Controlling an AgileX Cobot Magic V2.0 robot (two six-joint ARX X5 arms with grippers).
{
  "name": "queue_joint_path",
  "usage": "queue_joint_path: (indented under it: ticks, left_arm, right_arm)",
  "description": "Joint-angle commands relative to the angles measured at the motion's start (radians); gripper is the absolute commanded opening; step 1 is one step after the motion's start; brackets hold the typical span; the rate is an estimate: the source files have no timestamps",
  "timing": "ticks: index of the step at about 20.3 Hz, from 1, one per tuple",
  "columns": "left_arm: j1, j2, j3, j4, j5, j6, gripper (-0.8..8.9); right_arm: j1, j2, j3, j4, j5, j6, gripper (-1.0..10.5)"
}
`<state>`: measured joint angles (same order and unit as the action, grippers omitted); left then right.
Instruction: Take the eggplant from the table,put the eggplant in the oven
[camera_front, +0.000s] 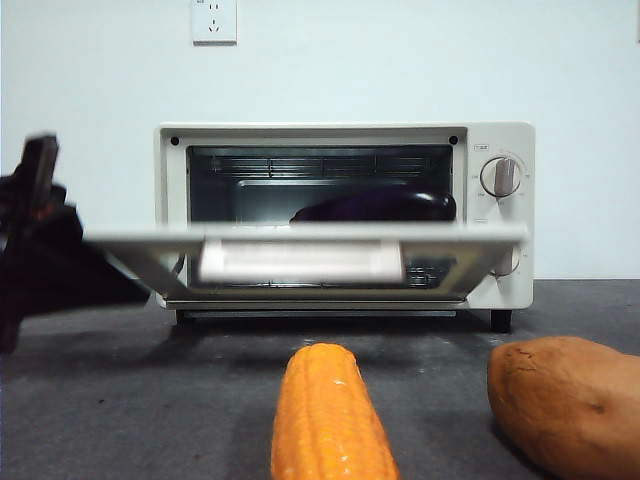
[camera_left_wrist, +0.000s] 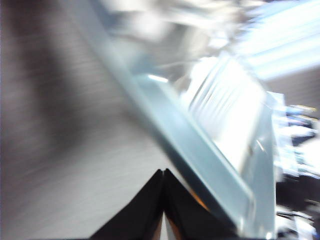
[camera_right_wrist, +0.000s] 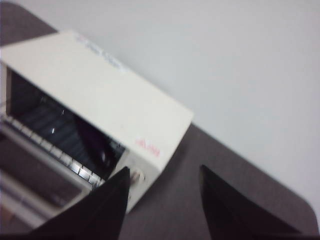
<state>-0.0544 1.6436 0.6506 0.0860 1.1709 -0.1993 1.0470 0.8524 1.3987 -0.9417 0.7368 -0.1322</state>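
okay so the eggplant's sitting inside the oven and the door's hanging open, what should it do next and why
Probably lift the door shut with the left claw, closed beside the door's edge. The eggplant already lies on the rack inside the oven, and the right claw is open, empty, clear of it.

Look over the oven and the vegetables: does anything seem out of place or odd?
Nothing damaged or spilled. The oven door hangs partly open, the eggplant lying inside on the rack. The left gripper, shut, is beside the door. The corn and sweet potato lie on the table.
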Motion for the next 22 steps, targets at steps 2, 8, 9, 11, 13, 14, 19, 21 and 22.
queue_joint_path:
  ticks: [2,8,9,11,13,14,19,21,22]
  left_arm:
    - [0.018,0.011,0.118,0.047,0.096,-0.073,0.06]
    - [0.063,0.011,0.330,0.042,0.092,-0.211,0.06]
    - [0.068,0.011,0.365,0.041,0.092,-0.242,0.06]
    - [0.069,0.009,0.412,0.040,0.090,-0.288,0.06]
    - [0.069,-0.009,0.434,0.030,0.077,-0.303,0.06]
    - [0.067,-0.023,0.434,0.024,0.062,-0.302,0.06]
    - [0.018,-0.150,0.434,-0.225,-0.151,-0.104,0.06]
    - [-0.004,-0.204,0.434,-0.361,-0.271,0.003,0.06]
    - [-0.022,-0.241,0.434,-0.439,-0.348,0.060,0.06]
  right_arm:
    - [0.012,-0.007,0.023,-0.105,-0.006,0.153,2.2]
    - [0.012,-0.013,0.023,-0.248,-0.006,0.261,2.2]
    - [0.012,-0.013,0.023,-0.261,-0.007,0.269,2.2]
    - [0.012,-0.011,0.023,-0.272,-0.006,0.280,2.2]
    - [0.012,-0.010,0.022,-0.270,-0.011,0.282,2.2]
    - [0.012,-0.010,0.022,-0.268,-0.013,0.282,2.2]
    - [0.012,-0.002,0.013,-0.257,-0.079,0.281,2.2]
    - [0.012,0.011,-0.003,-0.241,-0.116,0.281,2.2]
    - [0.011,0.016,-0.019,-0.226,-0.133,0.281,2.2]
